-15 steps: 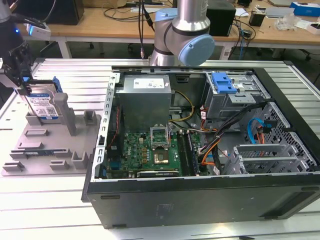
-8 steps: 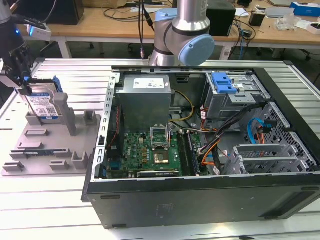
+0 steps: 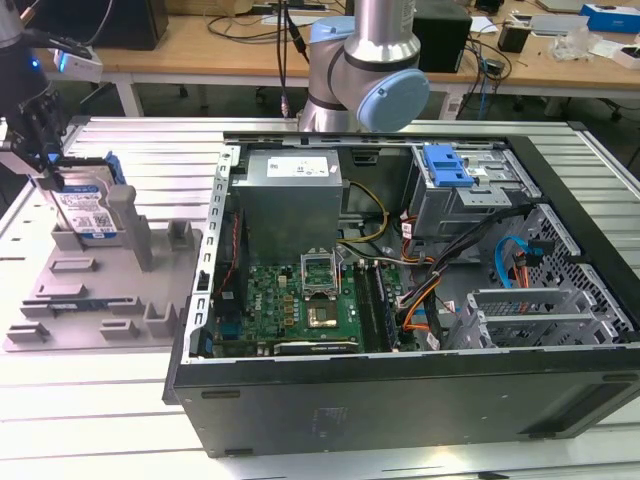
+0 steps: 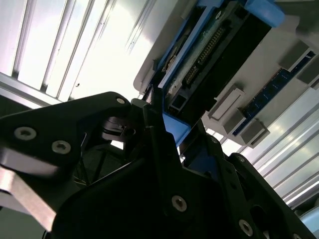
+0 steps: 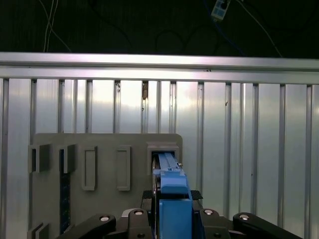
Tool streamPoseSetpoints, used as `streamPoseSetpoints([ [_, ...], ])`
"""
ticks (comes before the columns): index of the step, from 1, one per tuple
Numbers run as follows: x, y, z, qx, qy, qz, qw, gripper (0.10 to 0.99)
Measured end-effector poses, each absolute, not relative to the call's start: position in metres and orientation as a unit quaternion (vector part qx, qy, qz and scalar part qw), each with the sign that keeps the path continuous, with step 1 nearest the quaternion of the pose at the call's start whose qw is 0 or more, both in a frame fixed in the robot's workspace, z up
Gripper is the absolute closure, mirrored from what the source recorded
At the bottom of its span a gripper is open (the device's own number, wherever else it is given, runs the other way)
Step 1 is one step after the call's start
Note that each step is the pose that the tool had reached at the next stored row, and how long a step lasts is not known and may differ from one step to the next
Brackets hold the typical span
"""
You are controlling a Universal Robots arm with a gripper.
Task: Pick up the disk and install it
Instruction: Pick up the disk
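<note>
blue-framed silver disk [image 3: 92, 212], upright on edge

In the second wrist view my black metal gripper [image 4: 175, 133] is clamped on the blue plastic edge of the disk [image 4: 219, 55], a flat drive in a blue carrier frame whose dark underside and row of connector pins face the lens. The disk sits on a pale grey plastic holder tray [image 4: 234, 107] with raised blocks, and a thin blue strip [image 4: 266, 94] lies in a slot just beside it. Beneath the tray spreads the bright ribbed metal table [image 4: 75, 45].
</note>
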State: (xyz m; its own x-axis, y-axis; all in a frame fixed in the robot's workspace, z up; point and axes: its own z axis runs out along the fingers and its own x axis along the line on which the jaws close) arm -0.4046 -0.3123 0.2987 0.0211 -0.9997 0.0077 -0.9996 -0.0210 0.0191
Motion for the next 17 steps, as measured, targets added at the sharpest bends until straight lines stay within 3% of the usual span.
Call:
streamPoseSetpoints([
  [12, -0.405, -0.312, 0.299, 0.714, -0.700, -0.004, 0.009, 0.718],
  [17, -0.405, -0.312, 0.318, 0.714, -0.700, -0.005, 0.008, 0.718],
])
